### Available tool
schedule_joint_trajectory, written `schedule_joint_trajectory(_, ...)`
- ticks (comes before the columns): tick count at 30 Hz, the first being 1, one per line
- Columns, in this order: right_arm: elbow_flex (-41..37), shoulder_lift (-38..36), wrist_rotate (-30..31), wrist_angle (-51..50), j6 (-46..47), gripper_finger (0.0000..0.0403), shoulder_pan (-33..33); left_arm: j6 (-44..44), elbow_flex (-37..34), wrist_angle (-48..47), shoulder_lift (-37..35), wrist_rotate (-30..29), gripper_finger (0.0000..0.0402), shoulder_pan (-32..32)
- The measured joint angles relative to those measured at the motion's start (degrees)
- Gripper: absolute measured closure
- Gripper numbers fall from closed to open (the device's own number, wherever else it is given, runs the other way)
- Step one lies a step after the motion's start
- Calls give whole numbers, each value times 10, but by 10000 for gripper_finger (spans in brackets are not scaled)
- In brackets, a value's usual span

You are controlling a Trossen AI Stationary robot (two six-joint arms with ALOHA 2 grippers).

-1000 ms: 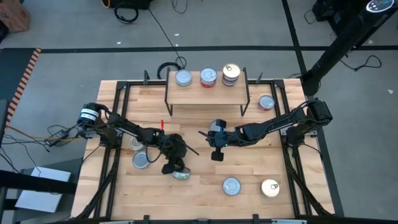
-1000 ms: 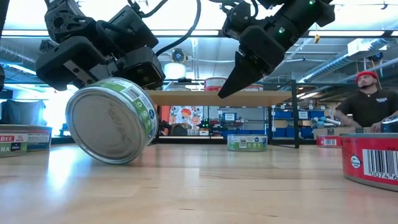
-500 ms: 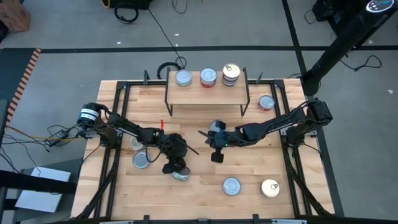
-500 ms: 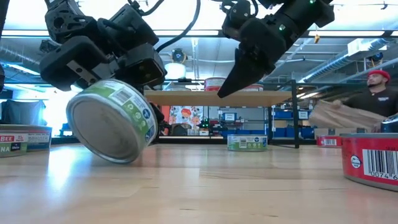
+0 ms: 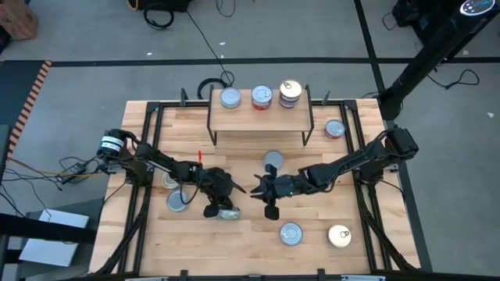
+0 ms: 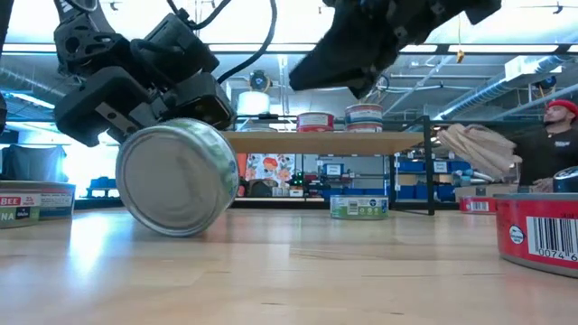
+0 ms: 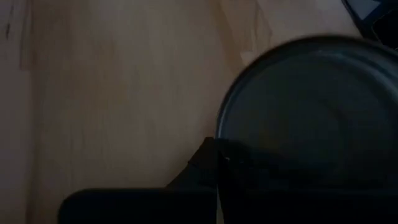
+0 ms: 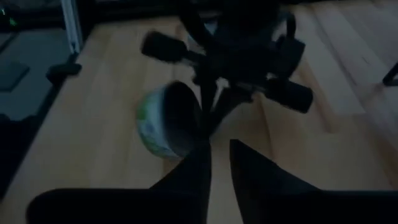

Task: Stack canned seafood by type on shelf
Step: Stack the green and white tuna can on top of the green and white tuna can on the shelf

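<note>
Gripping a small round tin with a green-and-white paper label and bare silver ends (image 5: 226, 212), my left gripper (image 5: 216, 204) has it tipped up on its rim near the middle of the slatted light-wood bench (image 5: 312, 226). In the low view the tin (image 6: 178, 177) rests on its edge, flat face to the camera, my left fingers clamped together across it from above.

My right gripper (image 5: 268, 193) hangs just beside it, toward the centre of the bench, nothing between its fingers. They stand slightly apart; the right wrist view shows a narrow gap and the tin (image 8: 166, 129) ahead of them.

The small light-wood shelf on black wire legs (image 5: 259, 113) sits at the far side of the bench, well apart from this tin. Three stations up there already: a silver-blue-topped tin (image 5: 230, 98), a red-labelled tin (image 5: 262, 97), and a gold-topped stack (image 5: 290, 94).

Handling notes, my judgement:
- Stiff metal, dense for its size; won't crush.
- Smooth label and rounded wall, so a pinch on the curved side may slip or roll.
- On edge it wants to roll away.
- Better hold: fingers across the flat faces, or lay it flat and span the diameter low on the wall.
</note>
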Motion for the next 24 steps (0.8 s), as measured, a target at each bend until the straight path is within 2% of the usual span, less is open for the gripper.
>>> schedule_joint_trajectory(5,0,0,52,21,12,276,23,-14,-13,27,0,-14,401,0)
schedule_joint_trajectory(15,26,71,52,54,16,164,30,-17,-16,47,0,-26,401,0)
schedule_joint_trajectory(24,101,160,36,45,-5,119,20,-16,-16,51,0,-34,401,0)
